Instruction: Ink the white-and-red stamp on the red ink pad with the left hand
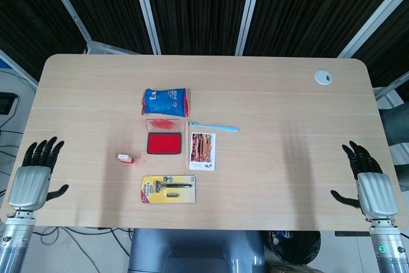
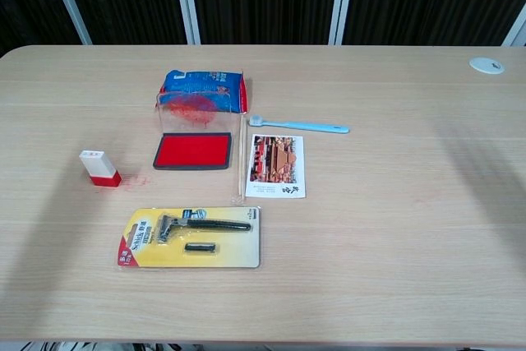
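Hands first, since they sit nearest me: my left hand [image 1: 32, 180] hovers at the near-left corner of the table [image 1: 275, 126], fingers spread apart and holding nothing, and my right hand [image 1: 372, 185] hangs at the near-right edge the same way, fingers fanned and empty. Neither shows in the chest view.

Next out on the table lies a razor on a yellow card [image 2: 191, 237], flat, near the front and left of centre. Beyond it and to the left lies the white-and-red stamp [image 2: 99, 168], red end nearer me, with a faint red smudge on the wood just beside it. It is well apart from my left hand and touches nothing else.

To the right of the stamp, a little further back, sits the red ink pad [image 2: 194, 150] in its dark frame, its clear lid [image 2: 197, 109] raised at the back and smeared with red. A thin wooden stick [image 2: 240, 158] runs along the pad's right side, and just beyond that lies a picture card [image 2: 275, 166].

Further back, a pale blue toothbrush [image 2: 297, 126] lies crosswise above the card, and a blue snack packet [image 2: 204, 90] rests behind the lid. In the far-right corner is a round white cable port [image 1: 324, 78].
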`<state>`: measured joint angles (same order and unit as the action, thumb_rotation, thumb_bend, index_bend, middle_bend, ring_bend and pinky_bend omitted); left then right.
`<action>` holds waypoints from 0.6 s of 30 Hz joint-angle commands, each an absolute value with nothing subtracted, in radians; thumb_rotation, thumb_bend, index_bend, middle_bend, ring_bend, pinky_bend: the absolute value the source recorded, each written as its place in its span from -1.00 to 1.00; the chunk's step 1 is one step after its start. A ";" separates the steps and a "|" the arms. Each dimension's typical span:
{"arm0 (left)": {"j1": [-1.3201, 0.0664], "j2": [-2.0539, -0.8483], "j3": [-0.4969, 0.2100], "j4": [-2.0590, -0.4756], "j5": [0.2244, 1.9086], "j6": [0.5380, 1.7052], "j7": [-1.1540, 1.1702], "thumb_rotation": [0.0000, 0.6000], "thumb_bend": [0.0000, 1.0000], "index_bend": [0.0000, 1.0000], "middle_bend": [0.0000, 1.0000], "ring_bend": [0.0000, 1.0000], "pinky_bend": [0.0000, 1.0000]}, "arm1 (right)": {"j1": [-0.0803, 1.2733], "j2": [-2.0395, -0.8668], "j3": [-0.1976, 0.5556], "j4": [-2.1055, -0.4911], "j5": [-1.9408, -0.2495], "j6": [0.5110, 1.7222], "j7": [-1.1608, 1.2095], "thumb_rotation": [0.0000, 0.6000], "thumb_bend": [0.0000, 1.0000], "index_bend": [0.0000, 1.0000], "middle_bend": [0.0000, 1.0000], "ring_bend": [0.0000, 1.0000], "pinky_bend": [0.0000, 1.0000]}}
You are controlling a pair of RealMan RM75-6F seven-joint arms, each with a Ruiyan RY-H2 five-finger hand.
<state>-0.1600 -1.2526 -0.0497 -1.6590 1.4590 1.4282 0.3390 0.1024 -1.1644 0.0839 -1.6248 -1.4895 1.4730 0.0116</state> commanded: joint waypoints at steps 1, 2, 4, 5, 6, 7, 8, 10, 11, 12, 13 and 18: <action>-0.191 -1.247 -0.058 -1.675 1.460 1.390 0.375 1.00 -0.96 -1.00 -1.00 -1.00 -1.00 | 0.103 -1.162 0.083 -1.626 -1.490 1.471 0.015 1.00 -0.84 -1.00 -1.00 -1.00 -0.64; -0.204 -1.245 -0.060 -1.682 1.462 1.373 0.392 1.00 -0.94 -1.00 -1.00 -1.00 -1.00 | 0.103 -1.162 0.082 -1.627 -1.490 1.470 0.016 1.00 -0.83 -1.00 -1.00 -1.00 -0.64; -0.232 -1.244 -0.068 -1.698 1.456 1.335 0.425 1.00 -0.89 -1.00 -1.00 -1.00 -1.00 | 0.103 -1.160 0.080 -1.631 -1.488 1.465 0.018 1.00 -0.82 -1.00 -1.00 -1.00 -0.64; -0.249 -1.247 -0.073 -1.705 1.451 1.312 0.442 1.00 -0.88 -1.00 -1.00 -1.00 -1.00 | 0.103 -1.159 0.079 -1.632 -1.488 1.464 0.018 1.00 -0.82 -1.00 -1.00 -1.00 -0.64; -0.264 -1.250 -0.077 -1.711 1.442 1.289 0.458 1.00 -0.88 -0.99 -1.00 -1.00 -0.99 | 0.103 -1.157 0.079 -1.634 -1.488 1.463 0.020 1.00 -0.82 -1.00 -1.00 -1.00 -0.64; -0.280 -1.254 -0.081 -1.716 1.433 1.262 0.475 1.00 -0.85 -0.97 -0.99 -1.00 -0.98 | 0.102 -1.156 0.079 -1.636 -1.487 1.463 0.022 1.00 -0.82 -1.00 -1.00 -1.00 -0.64; -0.296 -1.259 -0.085 -1.718 1.422 1.238 0.491 1.00 -0.84 -0.95 -0.97 -1.00 -0.97 | 0.102 -1.155 0.078 -1.638 -1.487 1.463 0.023 1.00 -0.82 -1.00 -1.00 -1.00 -0.64; -0.329 -1.278 -0.094 -1.713 1.395 1.188 0.532 1.00 -0.78 -0.85 -0.86 -0.99 -0.95 | 0.101 -1.154 0.078 -1.642 -1.487 1.462 0.032 1.00 -0.82 -1.00 -1.00 -1.00 -0.64; -0.350 -1.294 -0.102 -1.705 1.372 1.159 0.562 1.00 -0.77 -0.81 -0.82 -0.98 -0.93 | 0.102 -1.152 0.077 -1.643 -1.487 1.459 0.037 1.00 -0.82 -1.00 -1.00 -1.00 -0.64; -0.363 -1.307 -0.106 -1.697 1.357 1.142 0.583 1.00 -0.75 -0.75 -0.76 -0.96 -0.89 | 0.102 -1.151 0.076 -1.643 -1.486 1.457 0.039 1.00 -0.82 -1.00 -1.00 -1.00 -0.64; -0.377 -1.320 -0.111 -1.687 1.342 1.126 0.603 1.00 -0.74 -0.72 -0.73 -0.93 -0.86 | 0.103 -1.150 0.076 -1.643 -1.485 1.455 0.042 1.00 -0.82 -1.00 -1.00 -1.00 -0.64; -0.438 -1.395 -0.136 -1.633 1.258 1.059 0.684 1.00 -0.74 -0.52 -0.50 -0.82 -0.76 | 0.104 -1.148 0.077 -1.643 -1.483 1.450 0.054 1.00 -0.81 -1.00 -1.00 -1.00 -0.64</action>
<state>-0.4103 -1.3647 -0.1211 -1.6572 1.2907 1.0873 0.6567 0.1039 -1.1478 0.0772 -1.6432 -1.4835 1.4508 0.0536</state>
